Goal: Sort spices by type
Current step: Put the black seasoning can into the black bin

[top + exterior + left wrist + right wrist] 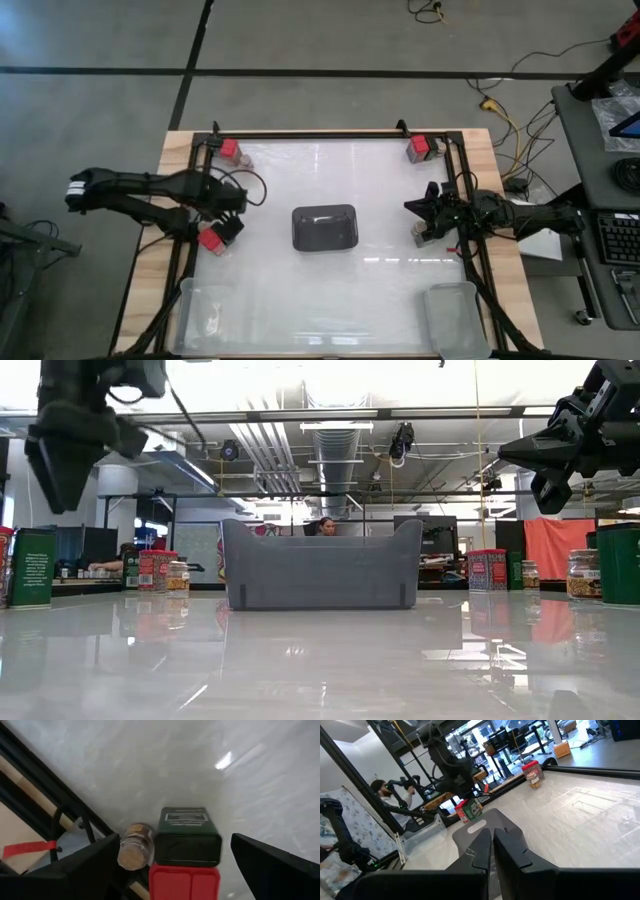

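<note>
A green boxy spice and a red-lidded one stand on the table near its left edge, and a small round jar with a tan top (134, 853) stands beside them. My left gripper (174, 841) hangs open above the three and points down, one finger on either side, touching none. In the high view the left gripper (228, 222) is over the red-lidded spice (211, 239). More spices stand at the far left corner (233, 151), at the far right corner (420, 149) and at the right edge (420, 237). My right gripper (491, 840) is shut and level at the right edge.
A dark slotted holder (324, 227) sits in the middle of the table. Clear plastic bins stand at the near left (205, 312) and near right (455, 315) corners. A black frame (330, 134) runs around the table. A person (326, 526) sits in the room beyond the table.
</note>
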